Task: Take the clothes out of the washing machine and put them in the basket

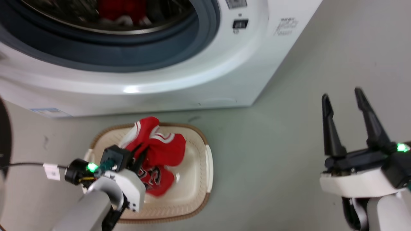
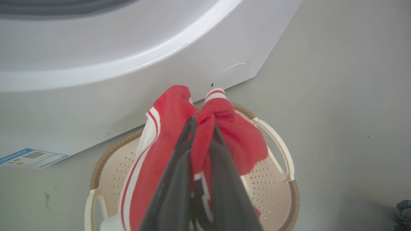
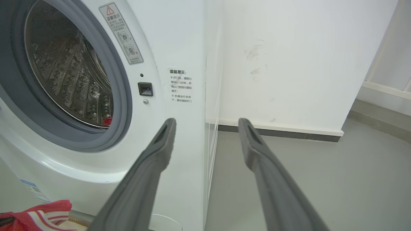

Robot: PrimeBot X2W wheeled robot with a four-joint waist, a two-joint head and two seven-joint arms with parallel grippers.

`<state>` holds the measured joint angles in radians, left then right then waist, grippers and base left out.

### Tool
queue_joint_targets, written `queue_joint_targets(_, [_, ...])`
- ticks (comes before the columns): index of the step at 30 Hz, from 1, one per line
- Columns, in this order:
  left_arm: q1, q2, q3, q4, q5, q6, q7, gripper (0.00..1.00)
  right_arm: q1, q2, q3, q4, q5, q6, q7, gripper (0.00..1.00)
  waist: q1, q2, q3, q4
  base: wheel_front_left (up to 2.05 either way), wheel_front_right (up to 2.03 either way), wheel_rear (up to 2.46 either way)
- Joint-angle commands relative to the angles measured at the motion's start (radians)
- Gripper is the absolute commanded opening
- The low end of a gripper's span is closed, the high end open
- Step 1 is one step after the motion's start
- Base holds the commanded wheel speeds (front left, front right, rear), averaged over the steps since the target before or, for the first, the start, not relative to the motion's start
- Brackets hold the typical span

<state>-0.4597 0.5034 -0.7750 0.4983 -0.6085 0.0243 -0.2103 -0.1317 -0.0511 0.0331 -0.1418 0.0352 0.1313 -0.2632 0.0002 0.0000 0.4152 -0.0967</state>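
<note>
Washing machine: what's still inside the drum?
Red clothes with white trim lie at the bottom of the drum. How many pieces cannot be told: the grey ring and the head view's top edge hide most of the drum floor.

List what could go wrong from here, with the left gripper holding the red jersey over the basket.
1. The red jersey is bunched in the left gripper; it may cling on release and lift back out.
2. Its upper fold reaches the basket's back rim, so it could spill onto the floor.
3. More red clothing lies in the drum; the small basket may overflow.
</note>
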Motion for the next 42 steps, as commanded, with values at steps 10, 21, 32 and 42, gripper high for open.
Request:
queue_joint_targets(10, [-0.270, -0.096, -0.049, 0.409, 0.069, -0.087, -0.010, 0.00, -0.125, 0.002, -0.027, -0.068, 0.050, -0.001, -0.002, 1.00, -0.0002, 0.0000, 0.322, -0.098, 0.00, 0.00, 0.00])
queue_joint_targets(21, [-0.502, -0.170, -0.148, 0.737, 0.161, -0.119, 0.049, 0.00, -0.210, 0.002, -0.059, -0.142, 0.079, -0.001, -0.002, 1.00, -0.0002, 0.0000, 0.513, -0.108, 0.00, 0.00, 0.00])
queue_joint_targets(32, [-0.492, -0.204, -0.169, 0.781, 0.151, -0.123, 0.079, 1.00, -0.240, 0.001, -0.050, -0.144, 0.067, -0.001, -0.002, 1.00, -0.0002, 0.0000, 0.497, -0.097, 0.00, 0.00, 0.00])
queue_joint_targets(42, [-0.420, -0.248, -0.085, 0.775, 0.056, -0.111, -0.042, 1.00, -0.181, 0.001, -0.035, -0.113, 0.043, -0.001, -0.002, 1.00, -0.0002, 0.0000, 0.333, -0.046, 0.00, 0.00, 0.00])
